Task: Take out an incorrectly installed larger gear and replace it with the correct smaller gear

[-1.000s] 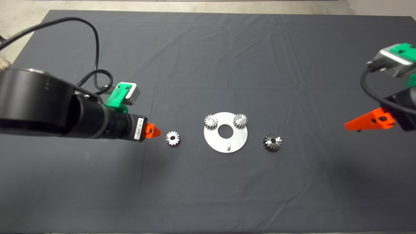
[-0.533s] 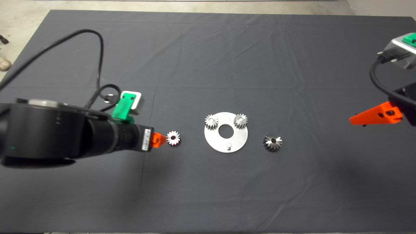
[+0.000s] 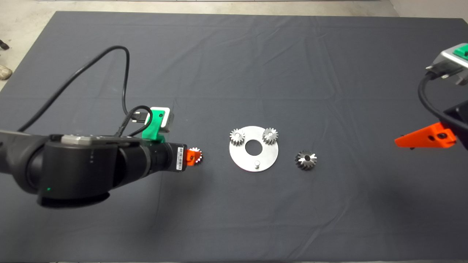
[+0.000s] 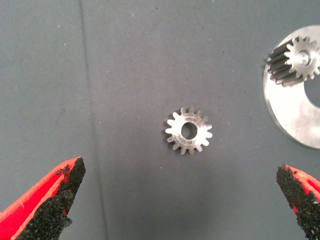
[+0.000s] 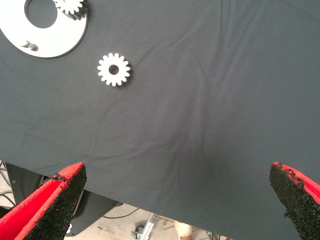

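The smaller gear [image 3: 196, 156], bright and flat, lies loose on the mat left of the round steel plate [image 3: 270, 153]. My left gripper [image 3: 190, 156] hangs right over it with its fingers wide open. In the left wrist view the gear [image 4: 189, 131] lies flat between and ahead of the open fingertips [image 4: 55, 197], untouched. The larger gear [image 3: 306, 160], dark and bevelled, lies on the mat right of the plate; it also shows in the right wrist view [image 5: 114, 69]. My right gripper [image 3: 426, 137] is open and empty at the right edge.
The plate carries two small spur gears [image 3: 237, 136] [image 3: 270, 135] on its far pins, and its near pin [image 3: 257, 164] is bare. The mat's edge and the floor beyond [image 5: 150, 220] show in the right wrist view.
My left arm has moved right until its gripper is over the smaller gear. My right gripper has drawn back a little toward the right edge.
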Robot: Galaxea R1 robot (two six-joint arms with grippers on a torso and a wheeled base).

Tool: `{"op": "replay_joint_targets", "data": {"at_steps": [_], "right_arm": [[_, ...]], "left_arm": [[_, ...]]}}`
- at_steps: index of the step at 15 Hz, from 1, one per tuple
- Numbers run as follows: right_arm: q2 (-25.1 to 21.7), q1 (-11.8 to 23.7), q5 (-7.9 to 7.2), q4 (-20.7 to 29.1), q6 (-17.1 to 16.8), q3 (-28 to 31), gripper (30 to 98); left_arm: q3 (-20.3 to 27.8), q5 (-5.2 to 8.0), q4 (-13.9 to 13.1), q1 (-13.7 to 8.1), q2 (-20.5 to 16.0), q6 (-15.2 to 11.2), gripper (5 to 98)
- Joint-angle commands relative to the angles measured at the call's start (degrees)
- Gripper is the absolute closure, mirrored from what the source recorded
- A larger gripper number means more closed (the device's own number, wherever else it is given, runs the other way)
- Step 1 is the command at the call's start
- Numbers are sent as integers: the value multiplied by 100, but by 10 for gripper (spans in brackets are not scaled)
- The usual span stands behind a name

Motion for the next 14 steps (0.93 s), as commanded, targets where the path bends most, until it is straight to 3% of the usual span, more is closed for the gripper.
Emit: {"op": "replay_joint_targets", "data": {"at_steps": [1, 2, 5, 7, 12, 14], "right_arm": [[37, 126, -239, 199, -4, 59, 317], [29, 126, -246, 199, -4, 59, 317], [44, 126, -246, 199, 13, 57, 317], [46, 126, -248, 199, 22, 59, 317], [32, 126, -248, 199, 48, 59, 317], [11, 126, -248, 199, 48, 86, 317]], "left_arm": [[0, 229, 519, 364, -71, -99, 54], [8, 274, 667, 443, -53, -90, 54], [-160, 267, 704, 554, 103, -48, 54], [-326, 274, 748, 689, 210, 156, 54], [-647, 265, 1237, 1081, 532, 332, 54], [-721, 265, 1302, 1103, 588, 428, 54]]}}
